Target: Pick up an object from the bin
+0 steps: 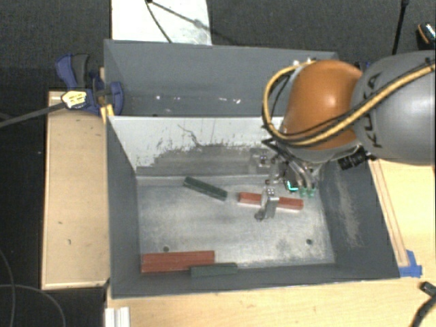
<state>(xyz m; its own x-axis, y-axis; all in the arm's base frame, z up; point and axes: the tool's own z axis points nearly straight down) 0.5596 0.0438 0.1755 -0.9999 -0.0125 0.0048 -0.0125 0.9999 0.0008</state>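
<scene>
My gripper reaches down at the right middle of the bin floor, its fingers straddling a small red-brown bar that lies flat there and sticks out on both sides of them. The fingers stand slightly apart around the bar. A dark green bar lies tilted just to the left of it.
A longer red-brown block lies along the bin's front wall at the left, with a dark green bar beside it against the front edge. The arm with its orange cover and yellow cables hangs over the bin's right back part.
</scene>
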